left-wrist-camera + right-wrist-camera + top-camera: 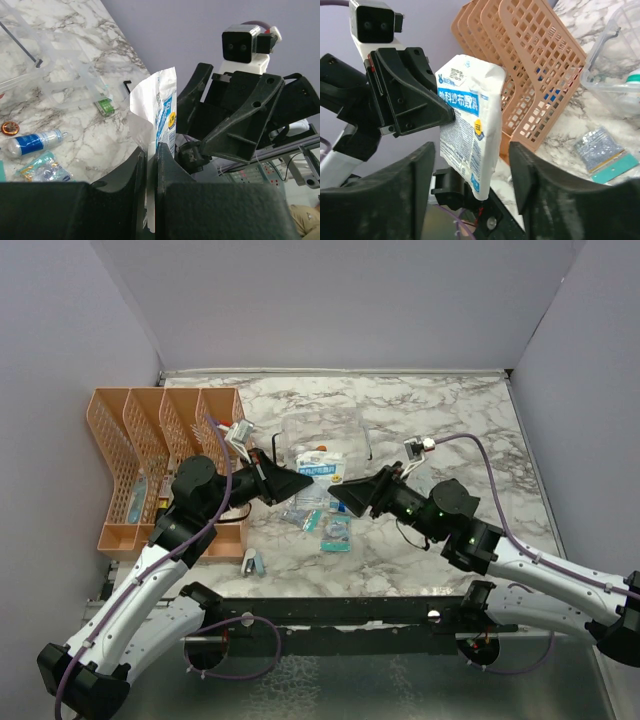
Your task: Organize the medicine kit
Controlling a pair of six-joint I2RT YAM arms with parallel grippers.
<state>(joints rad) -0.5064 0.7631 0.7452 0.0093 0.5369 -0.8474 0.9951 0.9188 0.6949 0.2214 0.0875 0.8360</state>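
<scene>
L gripper (151, 159) clamped tight on white-and-blue flat plastic pouch (467, 100), held upright; R gripper (472, 152) jaws wide, pouch btwn them.

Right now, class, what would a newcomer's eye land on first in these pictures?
A white plastic sachet with a blue label hangs mid-air over the marble table, clamped in the left pincer while the right pincer stands open around it. Left of it stands a tall orange lattice plastic organizer, and a clear plastic box lies just behind.
</scene>
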